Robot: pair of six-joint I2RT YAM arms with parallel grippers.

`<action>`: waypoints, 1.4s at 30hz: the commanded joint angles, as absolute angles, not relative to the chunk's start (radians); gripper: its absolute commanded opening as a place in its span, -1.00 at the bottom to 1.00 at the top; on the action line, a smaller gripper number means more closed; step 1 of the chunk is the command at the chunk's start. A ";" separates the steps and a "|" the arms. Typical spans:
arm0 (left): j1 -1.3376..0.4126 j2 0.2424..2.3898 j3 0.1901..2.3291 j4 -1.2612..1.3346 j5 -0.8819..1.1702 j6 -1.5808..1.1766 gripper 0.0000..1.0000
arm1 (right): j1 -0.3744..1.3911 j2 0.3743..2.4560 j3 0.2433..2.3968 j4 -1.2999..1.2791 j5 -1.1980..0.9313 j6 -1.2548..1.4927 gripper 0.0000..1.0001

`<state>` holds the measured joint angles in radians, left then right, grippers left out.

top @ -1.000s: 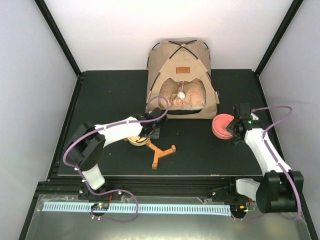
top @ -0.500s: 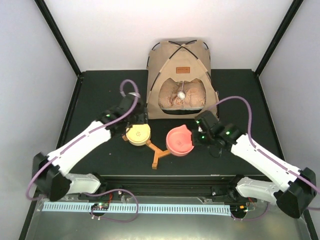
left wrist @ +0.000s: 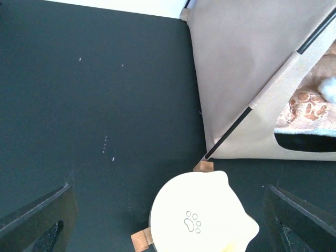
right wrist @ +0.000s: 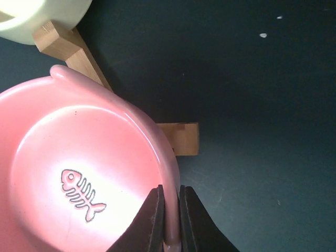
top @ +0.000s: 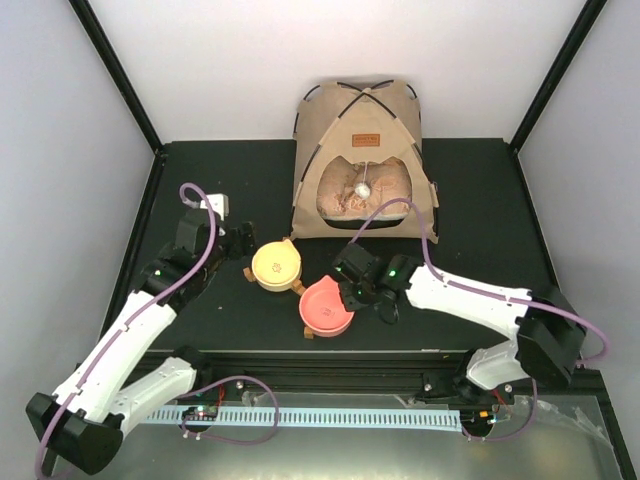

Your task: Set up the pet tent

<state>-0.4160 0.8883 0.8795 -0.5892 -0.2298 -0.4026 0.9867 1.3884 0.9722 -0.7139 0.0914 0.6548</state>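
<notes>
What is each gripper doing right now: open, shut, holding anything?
Left gripper: open, holding nothing, next to the yellow bowl.
Right gripper: shut on the rim of the pink bowl.

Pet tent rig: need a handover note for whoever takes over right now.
Left gripper: jaws wide open, holding nothing, beside the cream paw-print bowl.
Right gripper: shut on the rim of the pink fishbone bowl.
Pet tent: standing at the back, floral cushion inside.
Done: tent up, cream bowl on the wooden stand.
Left: probably seat the pink bowl, release, retract both arms.
</notes>
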 commanded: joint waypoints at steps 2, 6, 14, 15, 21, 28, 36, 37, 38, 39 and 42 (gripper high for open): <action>-0.407 0.843 0.859 -0.549 -0.201 -0.355 0.97 | 0.997 1.444 1.044 -0.580 0.111 0.638 -0.97; -0.407 0.837 0.852 -0.558 -0.199 -0.358 0.97 | 0.996 1.494 1.080 -0.592 0.142 0.628 -0.97; -0.405 0.826 0.842 -0.543 -0.192 -0.363 0.97 | 0.996 1.554 1.122 -0.616 0.209 0.633 -0.97; -0.405 0.827 0.844 -0.542 -0.192 -0.363 0.98 | 0.996 1.561 1.123 -0.615 0.213 0.631 -0.97; -0.405 0.824 0.843 -0.547 -0.198 -0.360 0.98 | 0.997 1.594 1.126 -0.623 0.244 0.623 -0.96; -0.405 0.822 0.842 -0.542 -0.196 -0.363 0.97 | 0.996 1.593 1.124 -0.623 0.223 0.619 -0.39; -0.404 0.800 0.804 -0.510 -0.225 -0.354 0.97 | 0.954 1.393 1.033 -0.550 0.277 0.554 0.47; -0.405 0.789 0.795 -0.496 -0.217 -0.346 0.97 | 0.930 1.353 1.007 -0.528 0.265 0.544 0.64; -0.405 0.776 0.793 -0.490 -0.192 -0.331 0.97 | 0.900 1.312 0.973 -0.503 0.256 0.530 0.75; -0.405 0.761 0.791 -0.484 -0.168 -0.318 0.97 | 0.874 1.274 0.949 -0.482 0.257 0.516 0.81; -0.406 0.703 0.763 -0.435 -0.143 -0.295 0.98 | 0.771 1.157 0.890 -0.436 0.319 0.471 0.89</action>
